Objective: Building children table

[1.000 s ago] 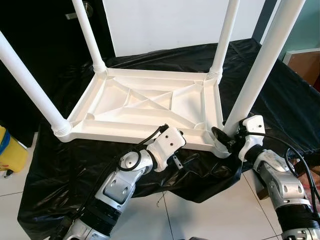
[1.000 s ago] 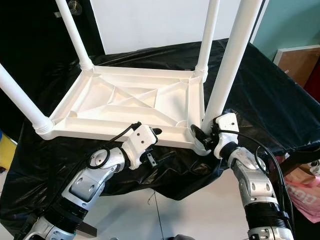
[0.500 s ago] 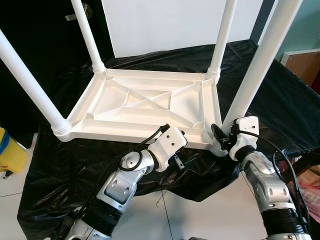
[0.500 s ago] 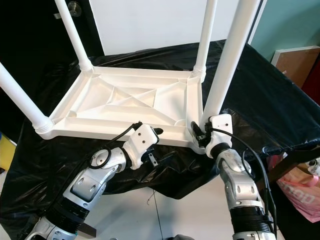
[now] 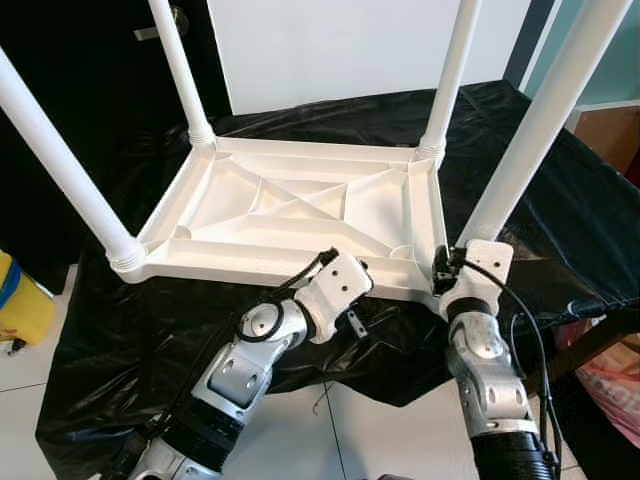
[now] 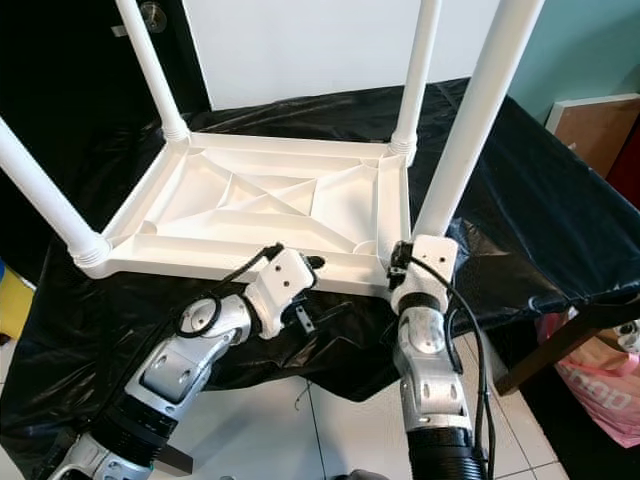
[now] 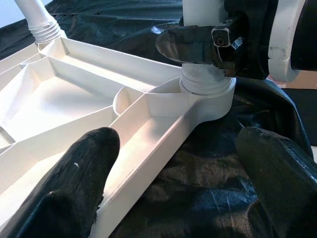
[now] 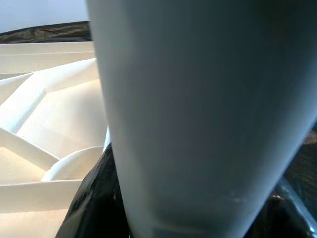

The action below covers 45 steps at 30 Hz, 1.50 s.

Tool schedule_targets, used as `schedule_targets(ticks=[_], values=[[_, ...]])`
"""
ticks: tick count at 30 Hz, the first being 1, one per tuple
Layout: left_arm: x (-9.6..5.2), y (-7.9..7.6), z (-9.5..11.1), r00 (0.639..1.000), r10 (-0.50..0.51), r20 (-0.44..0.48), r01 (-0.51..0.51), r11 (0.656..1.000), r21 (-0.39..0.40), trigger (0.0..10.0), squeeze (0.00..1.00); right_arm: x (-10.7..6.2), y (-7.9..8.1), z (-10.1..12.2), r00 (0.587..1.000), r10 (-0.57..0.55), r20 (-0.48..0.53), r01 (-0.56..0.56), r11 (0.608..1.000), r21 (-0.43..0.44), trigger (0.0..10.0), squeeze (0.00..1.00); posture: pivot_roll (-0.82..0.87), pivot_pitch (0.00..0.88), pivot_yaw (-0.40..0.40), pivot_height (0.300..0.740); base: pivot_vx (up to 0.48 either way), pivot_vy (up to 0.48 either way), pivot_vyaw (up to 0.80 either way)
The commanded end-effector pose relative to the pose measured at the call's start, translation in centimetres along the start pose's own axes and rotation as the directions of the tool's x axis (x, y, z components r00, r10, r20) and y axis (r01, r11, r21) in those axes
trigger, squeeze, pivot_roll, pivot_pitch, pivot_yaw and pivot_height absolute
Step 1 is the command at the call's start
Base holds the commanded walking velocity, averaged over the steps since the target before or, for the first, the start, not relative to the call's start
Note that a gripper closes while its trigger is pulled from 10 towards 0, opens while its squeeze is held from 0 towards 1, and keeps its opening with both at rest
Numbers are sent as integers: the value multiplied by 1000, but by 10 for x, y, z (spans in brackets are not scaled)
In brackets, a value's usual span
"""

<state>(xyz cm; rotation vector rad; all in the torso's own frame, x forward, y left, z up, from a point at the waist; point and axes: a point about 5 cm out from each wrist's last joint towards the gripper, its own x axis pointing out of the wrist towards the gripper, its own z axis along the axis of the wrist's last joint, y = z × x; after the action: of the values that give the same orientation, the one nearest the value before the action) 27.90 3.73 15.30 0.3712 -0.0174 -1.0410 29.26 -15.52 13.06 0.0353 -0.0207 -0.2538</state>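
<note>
Your white plastic table (image 5: 300, 215) lies upside down on the black sheet (image 5: 560, 200), four legs up. The left wrist view shows you the right gripper (image 7: 198, 44) clamped round the near right leg (image 5: 540, 120) just above its socket. The left gripper (image 7: 173, 178) straddles the near rim, fingers (image 7: 81, 173) wide. Bare tile floor (image 5: 30, 370) lies near left, beyond the sheet's edge.

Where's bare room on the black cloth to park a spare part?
Free: black cloth right of the upturned tabletop, and the strip behind it by the wall. Crowded: the near edge, where the left gripper and the right gripper, on the near-right leg, work.
</note>
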Motion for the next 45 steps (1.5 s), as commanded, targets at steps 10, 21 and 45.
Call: schedule_targets(ticks=[10,21,45], values=[[1,1,-2,1000,2,-11,-2,1000,-2,10000,0,-9,0,-16,996,-39,-75,37,999,-24,10000,0,-171,71,-6,740,0,0,0],[0,-2,-2,1000,2,-8,-2,1000,-11,10000,0,-10,1,-1,998,57,18,-58,998,3,10000,1000,-172,80,-10,740,0,0,0],[-11,-19,-6,997,-72,-24,70,997,-42,10000,0,-6,-32,4,788,615,9,-611,785,-100,10000,0,-149,118,23,740,0,0,0]])
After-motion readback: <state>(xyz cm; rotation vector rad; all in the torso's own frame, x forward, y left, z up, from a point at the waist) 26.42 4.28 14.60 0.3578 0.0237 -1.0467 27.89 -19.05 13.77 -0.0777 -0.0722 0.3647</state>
